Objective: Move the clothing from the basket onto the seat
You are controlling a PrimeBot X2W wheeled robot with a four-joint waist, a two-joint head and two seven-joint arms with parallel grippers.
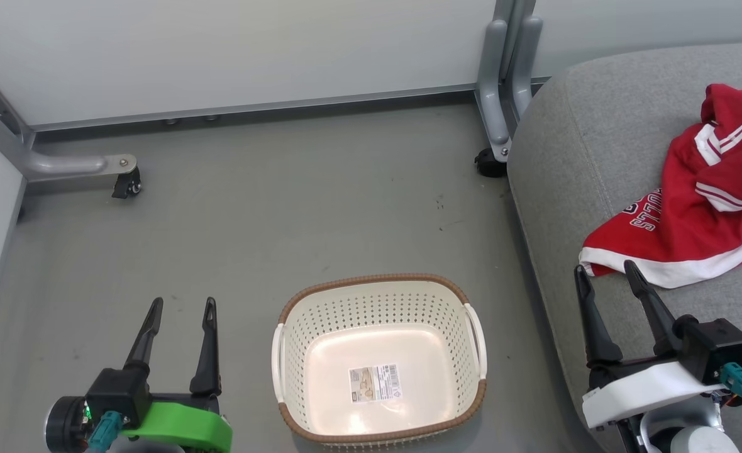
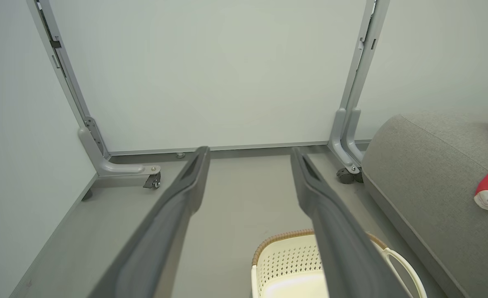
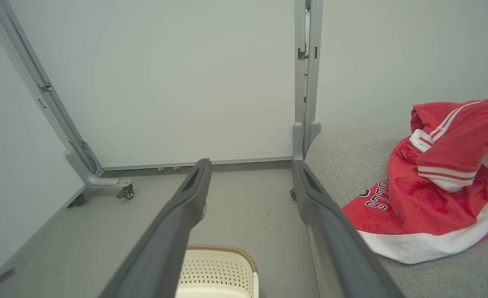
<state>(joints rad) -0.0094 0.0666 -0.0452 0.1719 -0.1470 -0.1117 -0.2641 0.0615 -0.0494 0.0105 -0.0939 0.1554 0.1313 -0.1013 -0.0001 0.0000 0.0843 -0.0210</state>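
item: basket [image 1: 371, 279]. upright on the floor [image 1: 283, 207] between our two hands. nothing lies in it, and the label [image 1: 375, 384] on its bottom shows bare.

item: clothing [image 1: 692, 214]. both pieces lie heaped on the seat [image 1: 566, 189], well apart from the basket. the lettered garment [image 1: 660, 239] is underneath with its white hem band toward the seat's front edge. the striped garment [image 1: 732, 157] is bunched on top and behind.

item: left hand [image 1: 183, 303]. fingers spread, holding nothing, over the floor just left of the basket.

item: right hand [image 1: 603, 267]. fingers spread, holding nothing, tips just beside the corner of the hem band. we cannot tell whether a tip touches the cloth.

status: we judge the transfer done, with only the clearing of the right hand left.

handling notes:
- keep the right fingers spread and draw them back along their own line, away from the hem.
- don't sweep sideways. a tip could catch the band and drag the soft cloth over the seat's rounded edge.
- the heap looks loose and may slump. we'd check that it rests settled once we are clear.
- the left hand needs no move near the basket.
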